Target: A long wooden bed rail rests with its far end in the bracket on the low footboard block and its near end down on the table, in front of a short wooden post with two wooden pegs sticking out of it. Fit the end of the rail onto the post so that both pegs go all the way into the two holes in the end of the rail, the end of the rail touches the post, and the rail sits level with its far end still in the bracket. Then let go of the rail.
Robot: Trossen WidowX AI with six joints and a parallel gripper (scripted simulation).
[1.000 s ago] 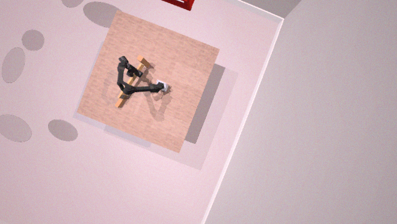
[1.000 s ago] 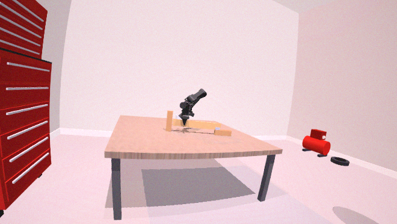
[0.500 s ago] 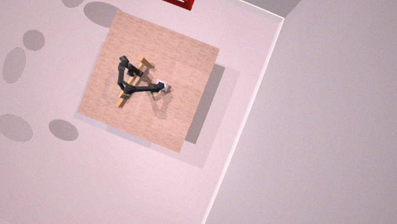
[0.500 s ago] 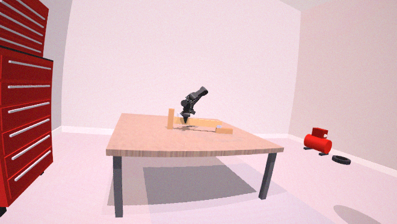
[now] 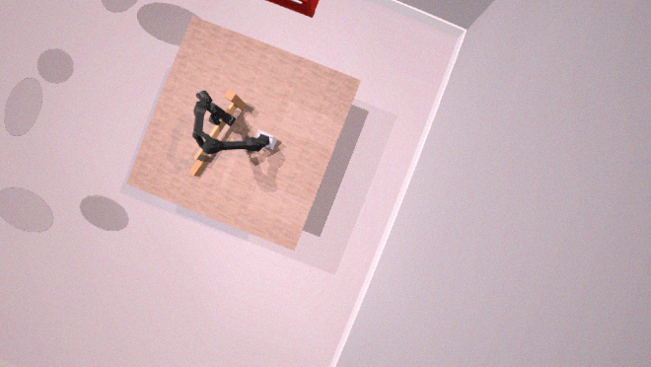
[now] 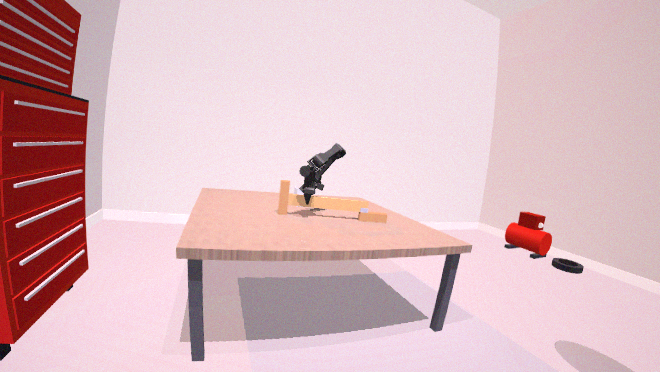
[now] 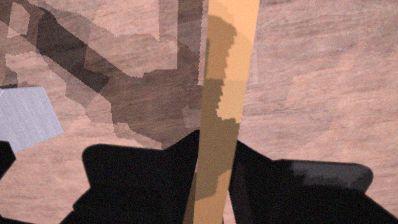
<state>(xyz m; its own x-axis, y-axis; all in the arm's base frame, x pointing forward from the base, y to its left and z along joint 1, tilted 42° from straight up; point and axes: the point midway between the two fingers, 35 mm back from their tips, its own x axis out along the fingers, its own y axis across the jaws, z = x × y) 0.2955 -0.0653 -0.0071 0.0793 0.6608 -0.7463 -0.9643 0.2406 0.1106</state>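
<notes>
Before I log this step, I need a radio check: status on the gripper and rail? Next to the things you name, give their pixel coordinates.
Gripper (image 5: 234,121) (image 6: 307,202) (image 7: 209,135) shut on bed rail (image 5: 216,131) (image 6: 340,203) (image 7: 227,65). Rail near the post (image 6: 284,197); peg seating cannot be confirmed. No obstruction seen between them.

workshop, red tool chest (image 6: 44,210), (air) compressor (image 6: 528,239)

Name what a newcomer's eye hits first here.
The black arm above the wood-topped table, its gripper shut on the long pale rail. Then the tall red tool cabinet at the exterior view's left edge, and the red compressor on the floor at right.
</notes>
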